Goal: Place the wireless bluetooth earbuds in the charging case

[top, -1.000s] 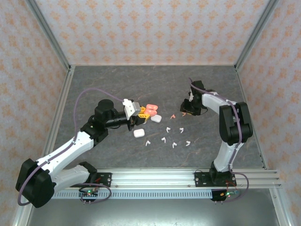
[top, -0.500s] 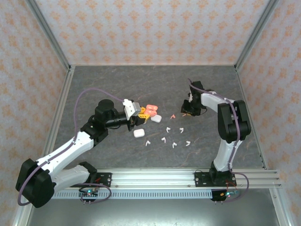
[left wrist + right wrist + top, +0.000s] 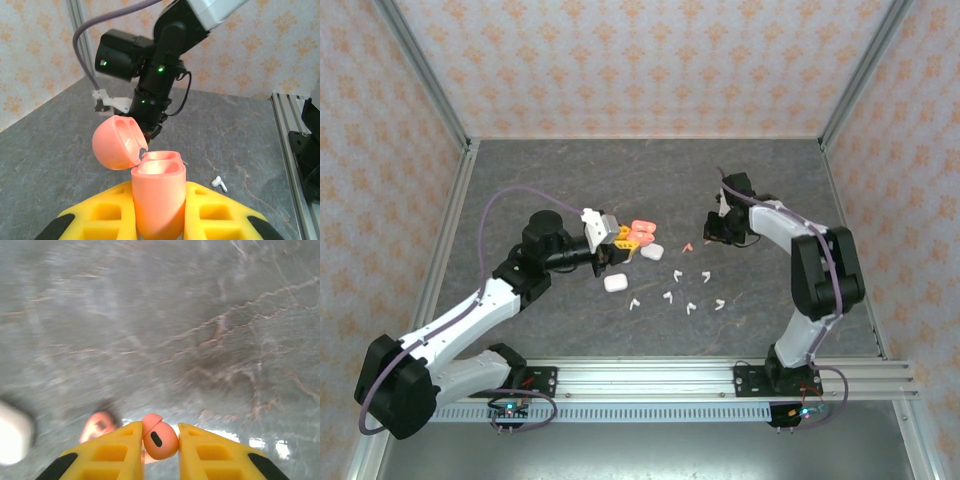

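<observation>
Left claw point(image 3: 618, 240) clenched on pink case point(image 3: 158, 200), lid point(image 3: 117, 142) hinged open, over table point(image 3: 570, 180) centre. Right claw point(image 3: 713, 228) grasping salmon-pink earbud point(image 3: 160, 440), right of centre. White earbuds point(image 3: 668, 296) scattered nearer front edge.

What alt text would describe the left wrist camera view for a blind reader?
A yellow claw grips an upright salmon-pink charging case, its lid flipped open. Behind it looms the other arm, and one white earbud lies on the grey table.

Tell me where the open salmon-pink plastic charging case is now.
The salmon-pink charging case sits clamped in the left gripper, near table centre in the top view, beside a white pebble-shaped case.
</observation>
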Available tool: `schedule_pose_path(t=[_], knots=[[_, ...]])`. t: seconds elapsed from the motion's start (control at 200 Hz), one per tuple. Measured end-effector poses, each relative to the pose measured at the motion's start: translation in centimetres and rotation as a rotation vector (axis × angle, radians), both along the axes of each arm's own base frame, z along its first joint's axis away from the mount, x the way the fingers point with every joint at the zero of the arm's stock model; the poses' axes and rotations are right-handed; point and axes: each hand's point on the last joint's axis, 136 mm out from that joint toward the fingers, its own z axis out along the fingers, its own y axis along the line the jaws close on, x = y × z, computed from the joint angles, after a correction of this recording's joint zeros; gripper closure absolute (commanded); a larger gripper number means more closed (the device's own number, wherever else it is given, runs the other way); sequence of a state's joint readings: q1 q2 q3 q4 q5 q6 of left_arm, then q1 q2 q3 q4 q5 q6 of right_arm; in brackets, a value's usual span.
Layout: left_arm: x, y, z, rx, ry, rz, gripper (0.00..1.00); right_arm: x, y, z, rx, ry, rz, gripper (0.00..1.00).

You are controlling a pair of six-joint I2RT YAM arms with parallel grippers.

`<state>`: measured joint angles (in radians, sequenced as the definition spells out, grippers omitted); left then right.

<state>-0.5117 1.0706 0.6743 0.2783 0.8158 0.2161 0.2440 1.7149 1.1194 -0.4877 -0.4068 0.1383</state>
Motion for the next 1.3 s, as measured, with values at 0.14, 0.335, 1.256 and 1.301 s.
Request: schedule_pose_path(t=[0.14, 0.335, 1.256, 1.301], knots=[[0.2, -0.2, 1.0, -0.050, -0.007, -0.001, 1.00, -0.7, 1.5, 6.2, 0.047, -0.207, 0.063, 0.80], [0.4, -0.4, 2.1, -0.121, -0.004, 0.003, 1.00, -3.8, 3.5, 14.7, 0.145, -0.495, 0.154, 0.80], [0.7, -1.2, 3.3, -0.208, 0.033, -0.034, 1.00, -11.3, 12.4, 27.5, 0.232, -0.965, 0.573, 0.81], [0.7, -1.2, 3.3, -0.208, 0.033, -0.035, 1.00, -11.2, 12.5, 27.3, 0.228, -0.958, 0.577, 0.81]])
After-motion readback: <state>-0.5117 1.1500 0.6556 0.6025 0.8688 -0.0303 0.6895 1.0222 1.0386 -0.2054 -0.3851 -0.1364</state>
